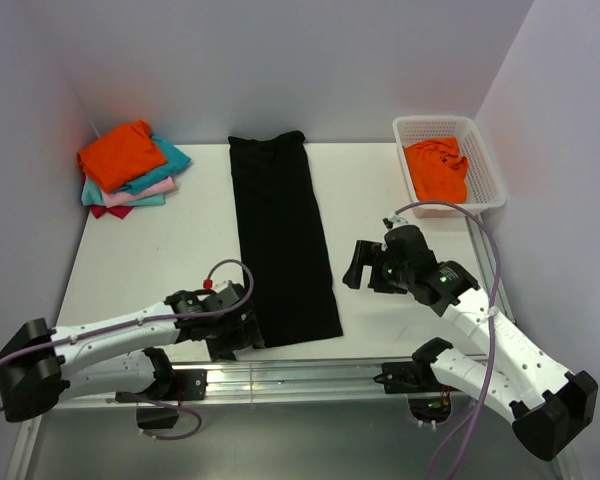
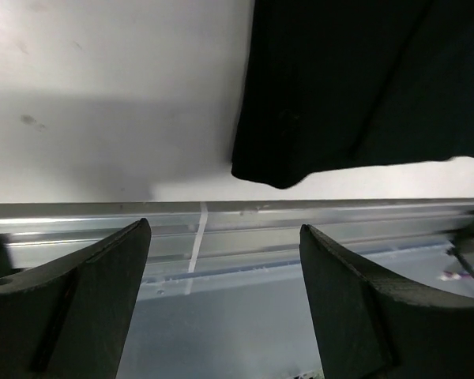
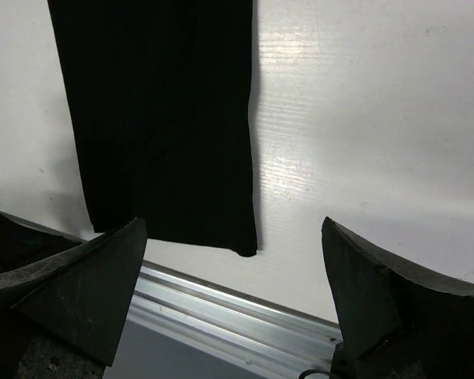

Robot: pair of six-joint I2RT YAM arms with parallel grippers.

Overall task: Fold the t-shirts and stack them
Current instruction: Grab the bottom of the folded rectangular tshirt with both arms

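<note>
Although a pile of folded t-shirts (image 1: 130, 168) already sits in the far left corner of the bench (image 1: 150, 260), the job is only partly done. That pile has an orange one on top, with teal, pink and a dark pink one peeking out under it. It looks neat, so I think those shirts are finished.

The black t-shirt (image 1: 283, 235) lies flat down the middle of the bench. It is a long thin strip that runs from the far edge almost to the near edge. I think its sides are folded in, but it has not been folded short yet. After that it must go on the pile.

The left gripper (image 2: 225, 292) is wide open and holds nothing. It is low, just beside the near left corner of the black strip. The right gripper (image 3: 233, 292) is wide open too, with nothing in it. It hangs over the bare bench to the right of the strip, apart from the cloth.

One crumpled orange t-shirt (image 1: 438, 168) is bunched up in the white basket (image 1: 485, 150) at the far right corner. Nobody has started on it. So I would say the job is more than half done: finish the black one, then do the last orange one.
</note>
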